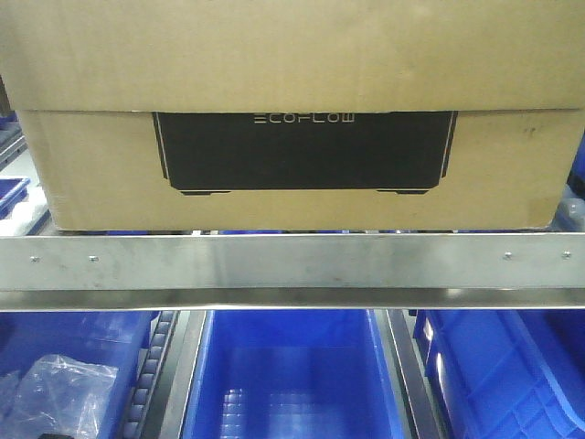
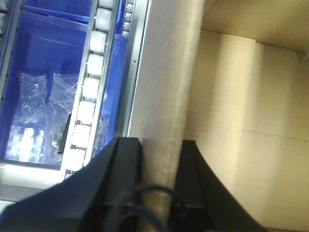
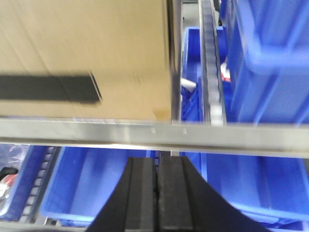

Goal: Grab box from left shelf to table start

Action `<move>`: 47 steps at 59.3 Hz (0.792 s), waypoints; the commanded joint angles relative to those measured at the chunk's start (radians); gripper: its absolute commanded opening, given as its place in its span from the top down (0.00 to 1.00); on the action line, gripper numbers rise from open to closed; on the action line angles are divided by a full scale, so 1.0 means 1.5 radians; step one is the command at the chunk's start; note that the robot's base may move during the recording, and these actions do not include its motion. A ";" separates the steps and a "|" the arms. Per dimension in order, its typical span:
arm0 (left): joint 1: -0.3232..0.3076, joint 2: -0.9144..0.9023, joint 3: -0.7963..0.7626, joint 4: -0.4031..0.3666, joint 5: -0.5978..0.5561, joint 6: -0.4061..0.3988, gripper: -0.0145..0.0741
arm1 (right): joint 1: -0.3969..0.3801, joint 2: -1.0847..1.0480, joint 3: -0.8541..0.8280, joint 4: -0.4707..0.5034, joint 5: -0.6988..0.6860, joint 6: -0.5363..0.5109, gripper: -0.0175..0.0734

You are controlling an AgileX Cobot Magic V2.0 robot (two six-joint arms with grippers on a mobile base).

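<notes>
Blue bins [image 1: 292, 384] fill the lower level, and above them the box [image 1: 292, 64] sits on the left shelf [image 1: 292, 298], tight behind its silver rail [image 1: 292, 261]. Our left pincer [image 2: 160, 145] is clamped across the carton's cardboard edge, one finger either side, with the roller track [image 2: 89, 87] just beside it. Our right pincer [image 3: 158, 164] is clenched on nothing, out in front of the rail below the box's right corner. We reckon a one-sided pull would skew the carton, so the right should open, take the opposite edge, then lift clear of the rail. No table in sight, the right wrist view is blurred, and how deep the left grip bites we can't tell.
</notes>
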 commanded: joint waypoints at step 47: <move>-0.001 -0.027 -0.016 -0.028 0.023 -0.037 0.93 | -0.001 0.648 -0.621 -0.006 0.043 0.026 0.32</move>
